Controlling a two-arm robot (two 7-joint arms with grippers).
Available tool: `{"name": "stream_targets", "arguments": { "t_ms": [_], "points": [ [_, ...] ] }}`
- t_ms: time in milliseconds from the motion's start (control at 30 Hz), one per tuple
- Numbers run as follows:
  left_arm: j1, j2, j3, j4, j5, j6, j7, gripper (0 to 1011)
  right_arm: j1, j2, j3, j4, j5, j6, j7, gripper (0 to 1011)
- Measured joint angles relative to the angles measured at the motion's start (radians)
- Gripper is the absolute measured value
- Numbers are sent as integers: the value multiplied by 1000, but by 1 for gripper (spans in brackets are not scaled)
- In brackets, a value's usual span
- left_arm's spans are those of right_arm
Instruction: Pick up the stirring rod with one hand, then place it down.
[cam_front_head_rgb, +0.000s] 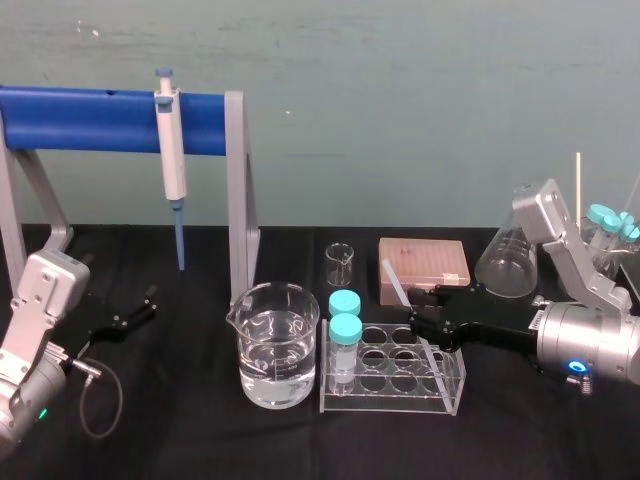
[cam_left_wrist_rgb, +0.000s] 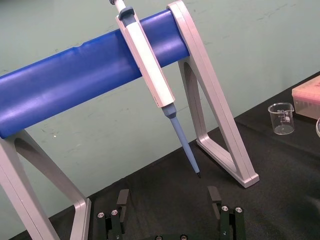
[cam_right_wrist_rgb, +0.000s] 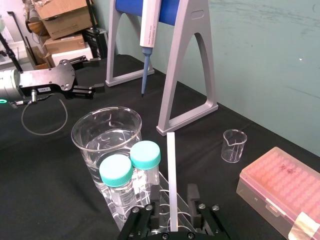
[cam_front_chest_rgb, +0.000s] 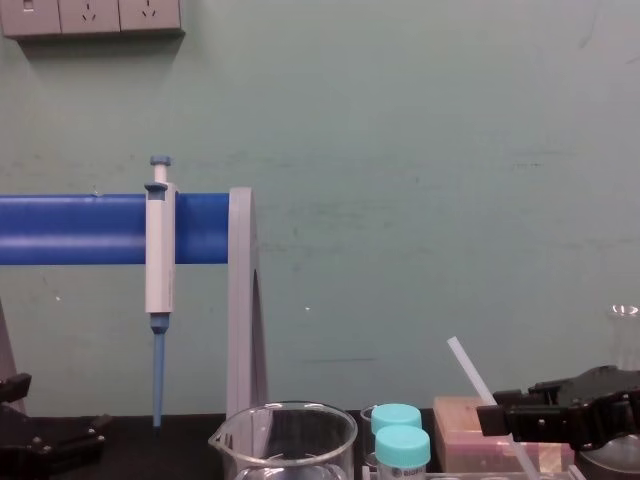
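My right gripper (cam_front_head_rgb: 418, 322) is closing around the stirring rod (cam_front_head_rgb: 396, 288), tilted, with the tube rack (cam_front_head_rgb: 390, 402) right beneath. Left gripper (cam_front_head_rgb: 130, 315) idling, spread wide.

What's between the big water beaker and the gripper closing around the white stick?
Two teal-capped vials in the clear rack stand between the beaker and the right gripper, seen in the head view.

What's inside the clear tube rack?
Two teal-capped vials stand at its left end. The stirring rod, between the right hand's still-open fingers, slants down into it; the hand covers part of it, so which well is unclear.
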Motion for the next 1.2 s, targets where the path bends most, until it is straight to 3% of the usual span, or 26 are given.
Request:
{"name": "stream_targets", "arguments": {
  "t_ms": [367,833,933,1000,1200],
  "points": [
    [0,0,0,0,0,0,0,1000,-1,0,1,-1,1,0,-1,65],
    [0,0,0,0,0,0,0,1000,-3,0,2,-1,1,-5,-2,56],
    [0,0,0,0,0,0,0,1000,-18,-2,12,-3,4,-41,-7,56],
    [0,0,0,0,0,0,0,1000,-41,-6,25,-9,2,-106,-13,56],
    [0,0,0,0,0,0,0,1000,-89,-12,49,-16,-28,-230,-27,56]
  ]
}}
